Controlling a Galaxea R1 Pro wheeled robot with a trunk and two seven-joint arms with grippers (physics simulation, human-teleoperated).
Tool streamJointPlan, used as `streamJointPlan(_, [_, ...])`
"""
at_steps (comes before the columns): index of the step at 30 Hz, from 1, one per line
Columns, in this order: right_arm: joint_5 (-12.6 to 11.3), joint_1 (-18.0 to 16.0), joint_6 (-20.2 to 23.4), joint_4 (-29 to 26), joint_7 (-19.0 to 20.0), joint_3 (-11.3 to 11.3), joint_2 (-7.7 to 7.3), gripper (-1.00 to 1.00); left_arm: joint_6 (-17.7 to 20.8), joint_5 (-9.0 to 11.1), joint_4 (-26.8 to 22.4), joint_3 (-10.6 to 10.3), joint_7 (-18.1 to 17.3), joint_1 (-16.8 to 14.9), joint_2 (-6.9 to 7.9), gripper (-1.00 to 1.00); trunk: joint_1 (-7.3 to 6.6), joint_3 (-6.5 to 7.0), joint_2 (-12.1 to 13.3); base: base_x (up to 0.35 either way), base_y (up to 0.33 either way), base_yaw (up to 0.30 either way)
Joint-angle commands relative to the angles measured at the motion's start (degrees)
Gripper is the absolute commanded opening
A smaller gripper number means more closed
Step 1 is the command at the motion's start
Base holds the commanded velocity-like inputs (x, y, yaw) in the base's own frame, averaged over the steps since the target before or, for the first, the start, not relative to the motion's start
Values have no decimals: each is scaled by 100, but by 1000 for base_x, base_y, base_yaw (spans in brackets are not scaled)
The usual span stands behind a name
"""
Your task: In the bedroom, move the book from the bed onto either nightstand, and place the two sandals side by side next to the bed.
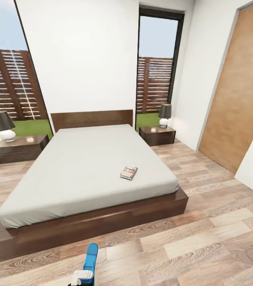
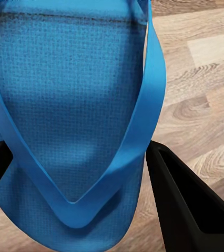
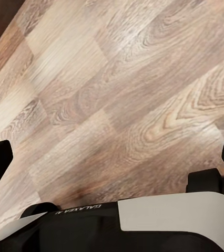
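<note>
From the head camera I see the bed [image 1: 83,167] square ahead of me, its long axis running away toward the headboard and the wall, with the book [image 1: 129,172] lying flat on the mattress near the foot end, toward my right side; its long axis runs slightly slanted from the bed's own length, and the cover is too small for me to read. A nightstand [image 1: 19,147] stands on each side of the headboard, each carrying a lamp [image 1: 1,125]; each nightstand [image 1: 157,135] sits by a window. At the bottom edge of that view a blue sandal [image 1: 90,262] points lengthwise toward the bed frame, with a white part of my arm over its near end, cut off by the picture's edge. Through the left wrist camera the left gripper [image 2: 80,173] has its black fingers [image 2: 188,205] on either side of the sandal, the V of the straps between them, so it looks closed on the sandal over the wooden floor [image 1: 206,238]. The right gripper [image 3: 117,157] hangs over bare planks, its finger ends spread wide with nothing between them.
</note>
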Motion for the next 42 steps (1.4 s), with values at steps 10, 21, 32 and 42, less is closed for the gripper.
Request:
streamJointPlan(10, [-49,-3,47,1,29,-29,0,100,-2,25,7,29,-41,-4,0,-100,0,-6,-3,113,0,-20])
streamJointPlan(21, [-48,-3,47,1,29,-22,0,100,-2,28,7,29,-41,-4,0,-100,0,-6,-3,3,0,-247])
streamJointPlan(32, [-45,-3,47,1,30,-16,0,100,-2,23,7,29,-41,-4,0,-100,0,-6,-3,0,0,-245])
streamJointPlan(42, [-40,-3,47,0,30,-7,0,100,-2,26,7,29,-40,-4,0,-100,0,-6,-3,0,0,-173])
